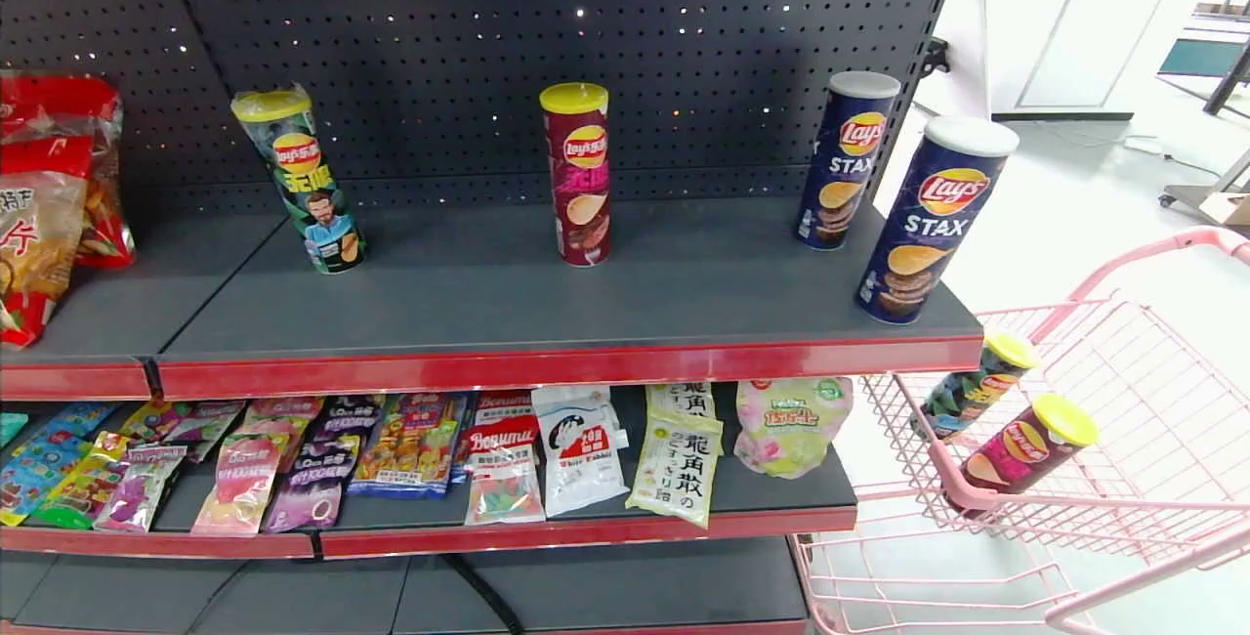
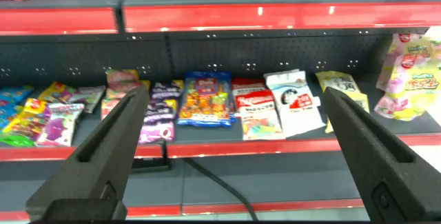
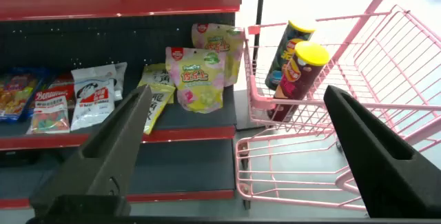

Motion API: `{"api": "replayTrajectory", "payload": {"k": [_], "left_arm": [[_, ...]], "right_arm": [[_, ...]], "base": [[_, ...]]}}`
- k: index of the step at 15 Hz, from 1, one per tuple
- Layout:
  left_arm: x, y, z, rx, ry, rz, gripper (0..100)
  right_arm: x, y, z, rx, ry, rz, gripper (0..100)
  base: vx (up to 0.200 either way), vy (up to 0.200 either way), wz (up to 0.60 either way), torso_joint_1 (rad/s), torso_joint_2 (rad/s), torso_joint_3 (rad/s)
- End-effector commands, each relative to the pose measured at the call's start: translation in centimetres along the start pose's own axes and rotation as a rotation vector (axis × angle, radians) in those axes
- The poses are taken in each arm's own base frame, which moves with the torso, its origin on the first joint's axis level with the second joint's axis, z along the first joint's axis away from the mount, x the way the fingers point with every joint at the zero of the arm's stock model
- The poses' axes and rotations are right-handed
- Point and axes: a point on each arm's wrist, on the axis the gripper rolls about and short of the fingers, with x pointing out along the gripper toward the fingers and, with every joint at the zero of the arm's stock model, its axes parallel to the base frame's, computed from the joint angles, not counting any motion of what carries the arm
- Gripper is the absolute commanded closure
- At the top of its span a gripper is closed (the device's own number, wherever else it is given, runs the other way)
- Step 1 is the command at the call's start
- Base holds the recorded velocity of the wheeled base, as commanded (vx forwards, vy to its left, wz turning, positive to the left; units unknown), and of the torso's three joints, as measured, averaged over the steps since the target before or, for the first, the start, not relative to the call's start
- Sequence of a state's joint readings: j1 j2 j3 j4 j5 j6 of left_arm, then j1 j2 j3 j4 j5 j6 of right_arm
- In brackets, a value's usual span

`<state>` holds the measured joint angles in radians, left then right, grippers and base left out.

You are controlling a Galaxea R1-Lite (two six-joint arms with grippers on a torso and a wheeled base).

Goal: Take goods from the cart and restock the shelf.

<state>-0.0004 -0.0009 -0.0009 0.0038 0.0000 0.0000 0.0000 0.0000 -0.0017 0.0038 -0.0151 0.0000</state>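
Head view: the upper shelf (image 1: 469, 303) carries 4 upright chip cans. A green can (image 1: 298, 181) stands toward the left and a maroon can (image 1: 581, 174) in the middle. At the right end are 2 blue ones: the rear blue can (image 1: 842, 161) near the pegboard back and the front blue can (image 1: 933, 222) at the shelf's front corner. Red snack bags (image 1: 49, 186) are stacked at the far left. The lower shelf (image 1: 762, 493) holds a row of flat snack packets (image 1: 498, 464). To the right is the pink cart (image 1: 1152, 391), with 2 yellow-lidded cans tilted in its basket: a dark cart can (image 1: 972, 389) and, just beside it, a maroon cart can (image 1: 1025, 444). They seem to lean on the wire wall, though the mesh makes that hard to judge.

Left wrist view: the left gripper (image 2: 236, 93) has its 2 fingers spread wide with nothing between them, facing the snack packets on the lower shelf.

Right wrist view: the right gripper (image 3: 238, 89) is likewise spread wide and holds nothing. It faces the lower shelf's right end and the pink cart, where both cans sit in the basket corner nearest the shelf.
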Motion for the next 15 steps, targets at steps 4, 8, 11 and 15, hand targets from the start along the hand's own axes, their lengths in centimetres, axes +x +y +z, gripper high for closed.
{"api": "replayTrajectory", "payload": {"k": [4,8,11,15], "left_arm": [[0.01,0.00,-0.01,0.000,0.001,0.000,0],[0.01,0.00,0.00,0.000,-0.001,0.002,0],[0.01,0.00,0.00,0.000,-0.001,0.002,0],[0.01,0.00,0.00,-0.002,-0.001,0.002,0]], "right_arm": [[0.02,0.00,-0.05,0.000,0.004,-0.002,0],[0.01,0.00,-0.01,0.000,0.002,-0.002,0],[0.02,0.00,-0.05,0.000,0.004,-0.002,0],[0.02,0.00,-0.05,0.000,0.004,-0.002,0]], "base": [[0.000,-0.200,0.00,0.004,0.00,0.004],[0.000,-0.200,0.00,0.001,0.00,0.001],[0.000,-0.200,0.00,0.001,0.00,0.006],[0.000,0.000,0.00,0.000,0.00,0.000]]}}
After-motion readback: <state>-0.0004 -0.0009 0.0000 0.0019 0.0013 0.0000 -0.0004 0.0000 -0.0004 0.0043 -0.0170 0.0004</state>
